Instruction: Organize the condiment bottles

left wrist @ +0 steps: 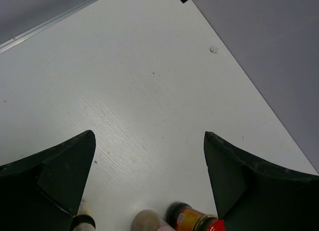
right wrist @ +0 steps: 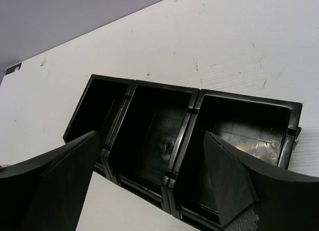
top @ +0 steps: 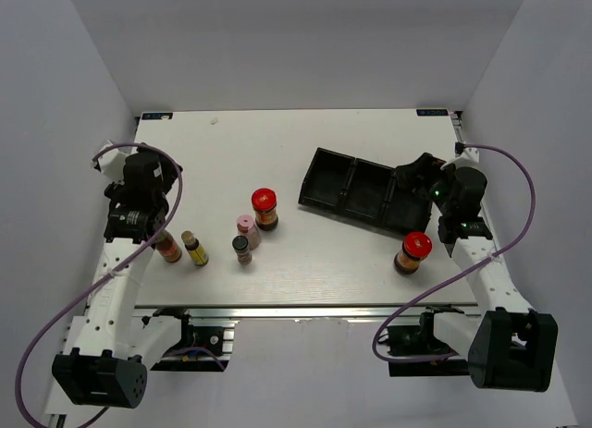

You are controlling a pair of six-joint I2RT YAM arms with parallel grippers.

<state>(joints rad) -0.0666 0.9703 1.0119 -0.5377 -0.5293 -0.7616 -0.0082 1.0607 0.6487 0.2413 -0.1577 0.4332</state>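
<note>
Black tray (top: pixel 356 189) lies slantwise, right of centre. My right gripper (right wrist: pixel 149 136) hangs over it, jaws wide and empty. The bottles all stand upright. One red-lidded jar (top: pixel 265 208) is mid-table, the other (top: pixel 413 252) near the tray's right end. Pink-capped bottle (top: pixel 247 230), yellow-capped bottle (top: pixel 194 248) and tiny dark-capped jar (top: pixel 241 250) cluster left of centre. My left gripper (left wrist: pixel 149 136) is wide and empty.

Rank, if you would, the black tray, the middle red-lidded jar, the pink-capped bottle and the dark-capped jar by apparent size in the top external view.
1. black tray, by far the largest
2. red-lidded jar
3. pink-capped bottle
4. dark-capped jar, only a little smaller than the pink-capped one, so that pair is close
</note>
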